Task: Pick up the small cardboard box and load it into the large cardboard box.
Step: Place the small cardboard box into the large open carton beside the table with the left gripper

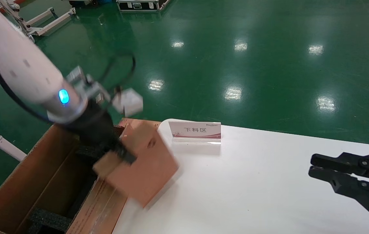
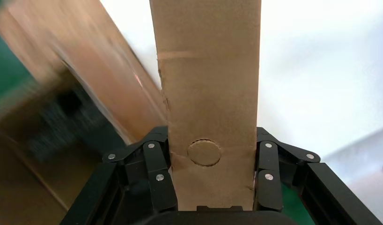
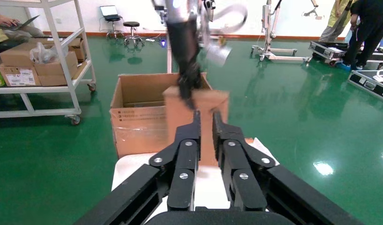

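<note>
My left gripper (image 1: 119, 156) is shut on the small cardboard box (image 1: 145, 169) and holds it tilted in the air, over the table's left edge and the near flap of the large cardboard box (image 1: 41, 175). In the left wrist view the fingers (image 2: 159, 168) clamp both sides of the small box (image 2: 208, 93), with the large box (image 2: 110, 84) blurred behind it. The right wrist view shows the small box (image 3: 220, 108) in front of the large box (image 3: 138, 122). My right gripper (image 1: 311, 165) is parked low at the table's right side and holds nothing, its fingers nearly together.
The white table (image 1: 252, 195) carries a small sign stand (image 1: 194, 131) at its far left. Black foam (image 1: 47, 219) lies inside the large box, whose taped flap (image 1: 96, 208) leans against the table. A shelf trolley with boxes (image 3: 40, 65) stands on the green floor.
</note>
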You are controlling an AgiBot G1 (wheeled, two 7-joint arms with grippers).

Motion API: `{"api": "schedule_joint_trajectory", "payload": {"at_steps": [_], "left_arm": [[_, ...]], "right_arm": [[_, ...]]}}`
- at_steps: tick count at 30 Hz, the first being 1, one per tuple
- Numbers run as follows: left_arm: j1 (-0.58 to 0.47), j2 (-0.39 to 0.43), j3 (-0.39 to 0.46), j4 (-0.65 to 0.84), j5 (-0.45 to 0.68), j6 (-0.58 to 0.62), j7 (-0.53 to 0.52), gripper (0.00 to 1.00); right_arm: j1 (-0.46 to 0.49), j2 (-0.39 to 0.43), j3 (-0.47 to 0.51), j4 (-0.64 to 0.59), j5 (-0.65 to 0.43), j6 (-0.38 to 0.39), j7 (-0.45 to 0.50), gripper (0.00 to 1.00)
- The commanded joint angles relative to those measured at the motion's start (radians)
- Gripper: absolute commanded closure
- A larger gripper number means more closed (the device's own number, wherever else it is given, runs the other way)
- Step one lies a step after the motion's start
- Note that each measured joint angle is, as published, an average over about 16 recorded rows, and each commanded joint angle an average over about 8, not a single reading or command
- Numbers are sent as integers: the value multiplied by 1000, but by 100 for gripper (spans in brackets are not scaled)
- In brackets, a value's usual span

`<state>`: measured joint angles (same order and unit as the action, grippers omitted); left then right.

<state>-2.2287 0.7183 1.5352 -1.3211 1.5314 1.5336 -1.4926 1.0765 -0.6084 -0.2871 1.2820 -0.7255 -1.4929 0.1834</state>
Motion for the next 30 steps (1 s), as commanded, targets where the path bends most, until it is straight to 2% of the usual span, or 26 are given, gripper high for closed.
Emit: {"api": "schedule_joint_trajectory", "payload": {"at_steps": [1, 6, 10, 18, 26, 30], "left_arm": [[-36, -2, -21, -1, -13, 2, -12, 100], [-212, 34, -48, 46, 1, 42, 1, 100], [-365, 73, -10, 111, 8, 62, 33, 100], [-621, 105, 215, 189, -12, 67, 92, 100], [-727, 26, 415, 120, -51, 103, 65, 100], [-769, 12, 564, 73, -96, 130, 14, 100]], "right_arm": [[0, 0, 0, 0, 0, 0, 0, 100], [0, 0, -1, 0, 0, 0, 0, 100], [0, 0, -1, 0, 0, 0, 0, 100], [0, 0, -1, 0, 1, 0, -1, 100], [1, 1, -2, 0, 1, 0, -1, 100], [1, 1, -2, 0, 1, 1, -1, 100]]}}
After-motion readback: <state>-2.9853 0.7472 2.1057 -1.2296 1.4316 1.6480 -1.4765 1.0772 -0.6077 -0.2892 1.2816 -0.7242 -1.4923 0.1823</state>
